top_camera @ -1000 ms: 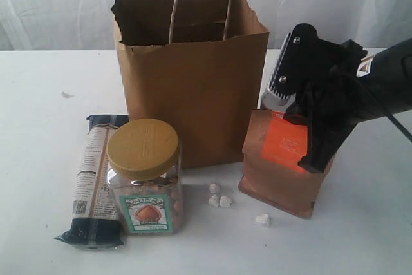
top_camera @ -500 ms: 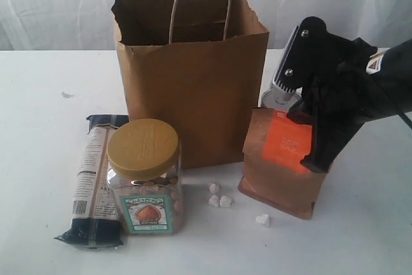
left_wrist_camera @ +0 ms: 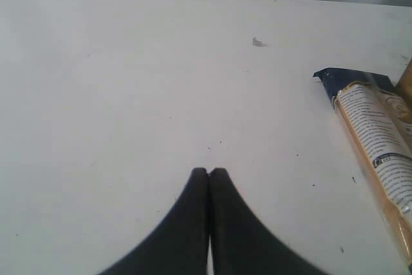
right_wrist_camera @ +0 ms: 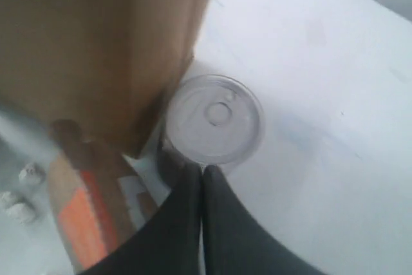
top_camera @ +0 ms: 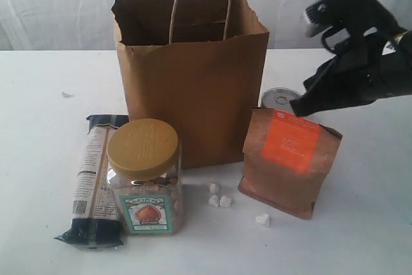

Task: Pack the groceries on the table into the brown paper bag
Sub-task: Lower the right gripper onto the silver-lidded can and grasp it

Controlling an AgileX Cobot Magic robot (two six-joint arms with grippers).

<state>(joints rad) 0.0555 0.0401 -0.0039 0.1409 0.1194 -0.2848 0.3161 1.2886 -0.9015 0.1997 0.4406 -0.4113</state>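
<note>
**Operator:** Report the containers.

**Technician:** The brown paper bag (top_camera: pixel 193 82) stands upright on the tabletop (top_camera: pixel 38 159) with its mouth open and both handles raised. Its inside is in shadow, so I cannot tell what it holds. The tan-lidded nut jar (top_camera: pixel 145 178) stands in front of the bag's left corner, lid on, with nuts visible through the clear wall. The silver tin can (right_wrist_camera: pixel 215 120) stands upright just beside the bag's right side, its pull-tab lid sealed.

**Operator:** Other items around the bag?

**Technician:** The long packet (top_camera: pixel 96 178) lies flat to the left of the bag, against the jar. The orange-labelled brown pouch (top_camera: pixel 290 162) stands in front of the can, at the bag's right front corner, and hides most of the can in the exterior view. White crumbs (top_camera: pixel 219 196) lie in front of the bag.

**Operator:** Fingers?

**Technician:** The right fingers (right_wrist_camera: pixel 199 175) are pressed together and hold nothing; they hang above the can and pouch, right of the bag. The left fingers (left_wrist_camera: pixel 207 177) are also closed and empty, over bare tabletop left of the bag, near the packet.
</note>
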